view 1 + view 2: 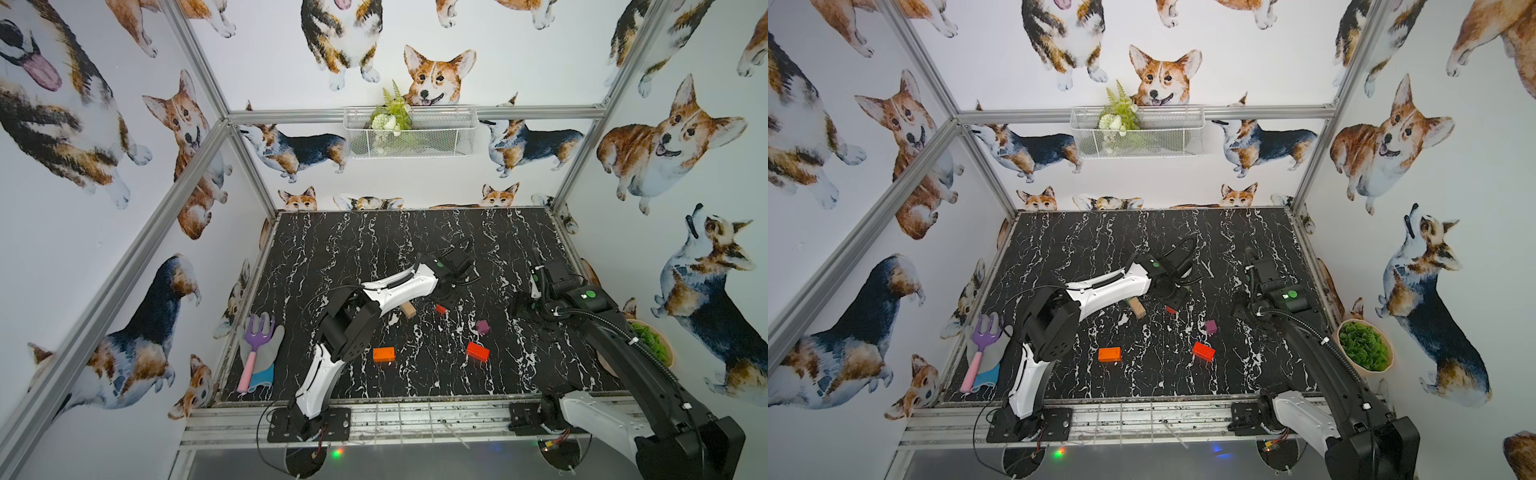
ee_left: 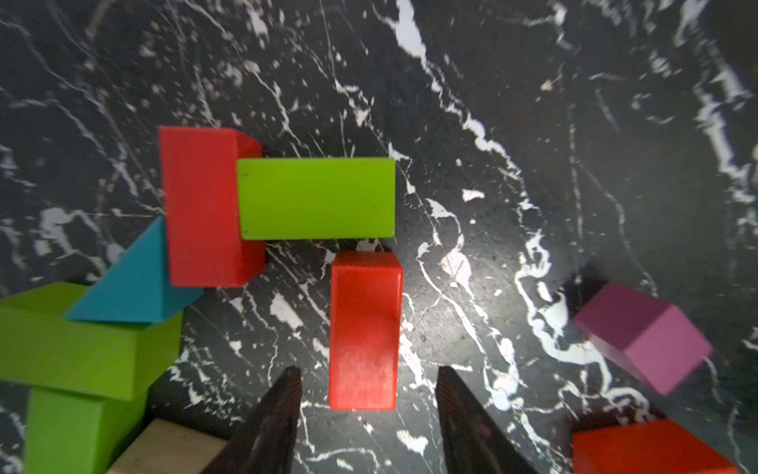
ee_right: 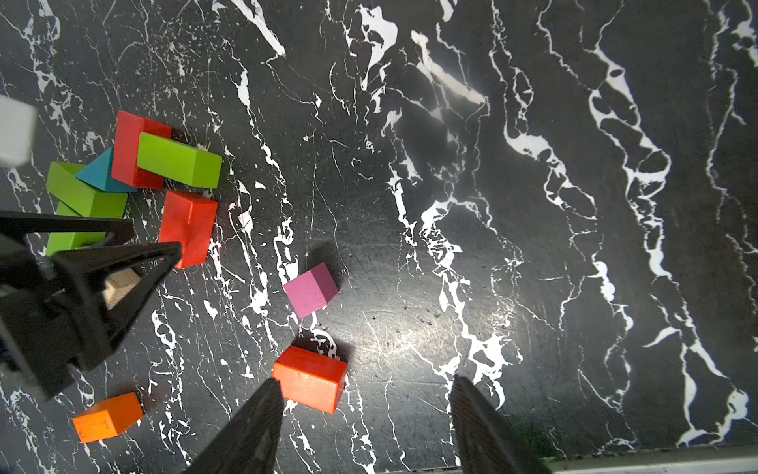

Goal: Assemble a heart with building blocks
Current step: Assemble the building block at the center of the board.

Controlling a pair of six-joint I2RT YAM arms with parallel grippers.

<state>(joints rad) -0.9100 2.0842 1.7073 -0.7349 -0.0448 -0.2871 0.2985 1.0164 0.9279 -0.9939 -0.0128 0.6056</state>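
My left gripper stands open low over the table, the end of a red bar lying loose between its fingertips. Beyond it a green bar butts against another red bar, with the teal triangle, two more green bars and a plain-wood bar in the same cluster of the heart. The purple cube, a red block and an orange block lie apart. My right gripper is open and empty beside that red block.
Garden gloves with a purple rake lie at the table's left edge. A potted plant stands off the right edge. A wire basket hangs on the back wall. The left arm reaches across the table's middle.
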